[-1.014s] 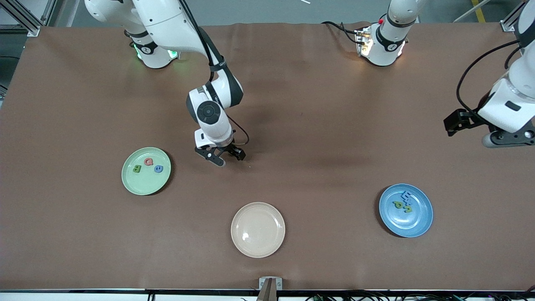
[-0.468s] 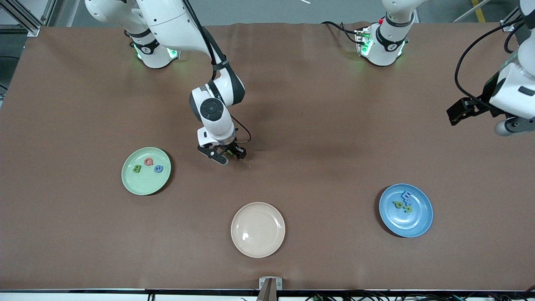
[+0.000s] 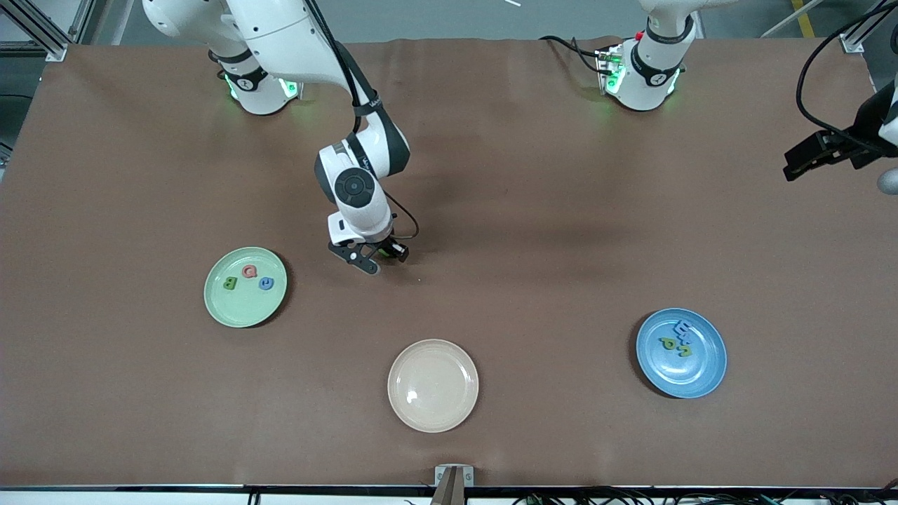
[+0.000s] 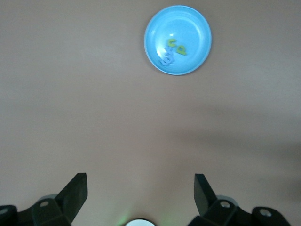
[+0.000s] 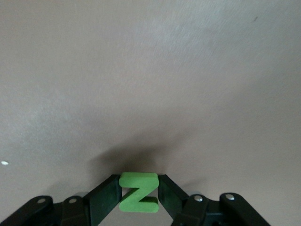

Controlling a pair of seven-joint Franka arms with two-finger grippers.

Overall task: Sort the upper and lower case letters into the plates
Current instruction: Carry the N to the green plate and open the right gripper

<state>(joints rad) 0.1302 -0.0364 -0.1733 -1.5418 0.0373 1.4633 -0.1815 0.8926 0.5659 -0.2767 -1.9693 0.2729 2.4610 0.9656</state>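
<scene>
While the right gripper (image 3: 379, 259) hangs over bare table in the front view, the mint green plate (image 3: 245, 287) lies toward the right arm's end from it, holding three letters, one of them red (image 3: 249, 271). The cream plate (image 3: 433, 385) sits nearer the camera than the gripper; the blue plate (image 3: 681, 353) is well apart toward the left arm's end. The left gripper (image 3: 814, 154) waits at the table's edge.

From the left wrist, that gripper (image 4: 141, 195) stands wide open and empty, with the blue plate (image 4: 160, 47) and its green and blue letters well out ahead.

From the right wrist, the right gripper (image 5: 138, 193) is closed on a green Z (image 5: 138, 192), pinched by its sides. I judge it belongs with the capitals, so keep the squeeze firm, travel level to the mint plate, and release low over its centre.
</scene>
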